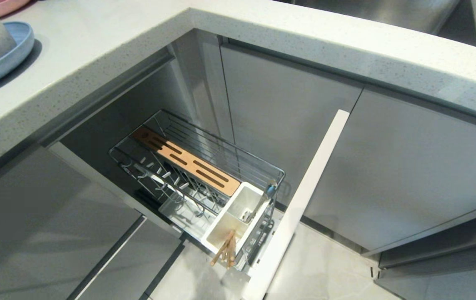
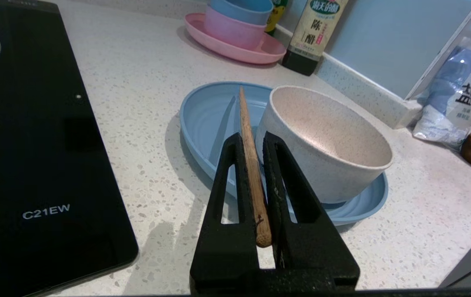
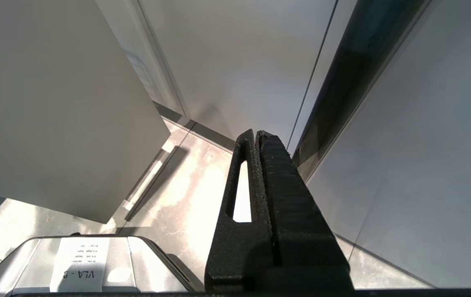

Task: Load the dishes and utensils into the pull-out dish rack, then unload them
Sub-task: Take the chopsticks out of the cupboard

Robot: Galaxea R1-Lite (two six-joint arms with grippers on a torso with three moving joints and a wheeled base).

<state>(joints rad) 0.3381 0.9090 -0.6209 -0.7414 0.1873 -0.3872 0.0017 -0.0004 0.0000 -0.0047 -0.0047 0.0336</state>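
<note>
1. While the left gripper (image 2: 251, 142) hovers over the speckled bench (image 2: 144, 136), its fingers (image 2: 231, 165) are clamped on one wooden chopstick (image 2: 251, 152), whose far tip reaches out above the pale-blue plate (image 2: 206, 119).
2. Around that plate stand a black cooktop (image 2: 33, 144) on one side, a pink plate (image 2: 235, 51) carrying stacked pink and blue bowls (image 2: 239, 20) beyond it, a dark-based vinegar bottle (image 2: 313, 33) by the wall, and a blue salt bag (image 2: 458, 99) further along.
3. The off-white bowl (image 2: 326, 140) sits on the plate, just beside the gripper, and crowds the side of the held chopstick.
4. The pull-out dish rack (image 1: 204, 175) stands drawn out below the bench edge, well apart from the plate, with its door front (image 1: 300, 204) at the outer end.
5. In the rack, the white caddy (image 1: 238, 216) holds more chopsticks (image 1: 225, 250) leaning out of one compartment and a metal spoon (image 1: 262, 200) in the next; the slotted wooden strip (image 1: 188, 160) lies along the wire side.
6. Only the left wrist view shows the grasp; the head view shows just the plate and bowl at its corner, and no arm.
7. The right wrist view shows the right gripper (image 3: 256, 136) with fingers pressed together on nothing, low by grey cabinet fronts (image 3: 227, 57) and the tiled floor (image 3: 186, 198).
</note>
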